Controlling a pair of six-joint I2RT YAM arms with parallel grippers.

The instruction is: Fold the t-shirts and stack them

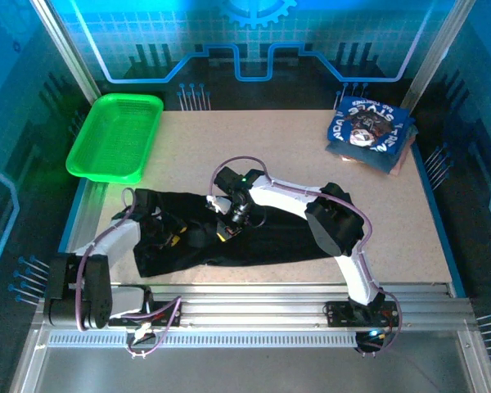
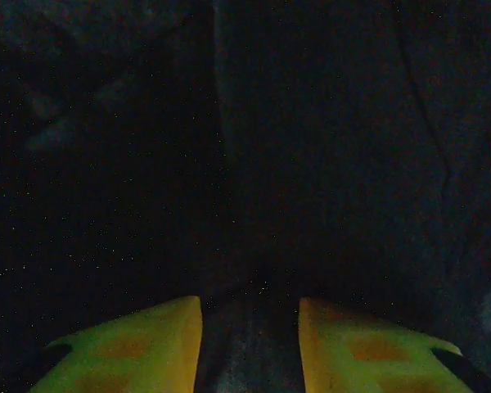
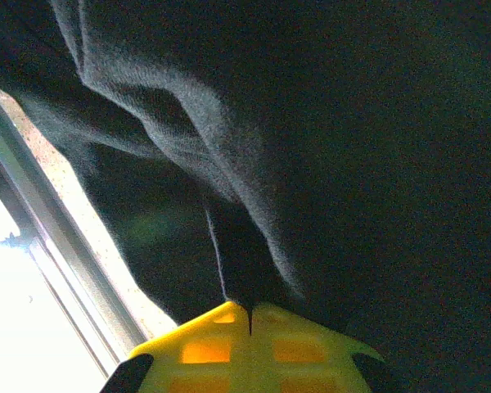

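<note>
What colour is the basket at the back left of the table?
The basket is bright green, clearest in the top external view.

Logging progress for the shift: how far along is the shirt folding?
Done: folded blue t-shirts, the top one white-lettered, sit stacked at far right. In hand: the large black fabric t-shirt lies rumpled near the front edge; the right pincer pinches a fold of it, the left pincer hangs over it, fingers apart. Left: folding it and adding it to the stack.
</note>
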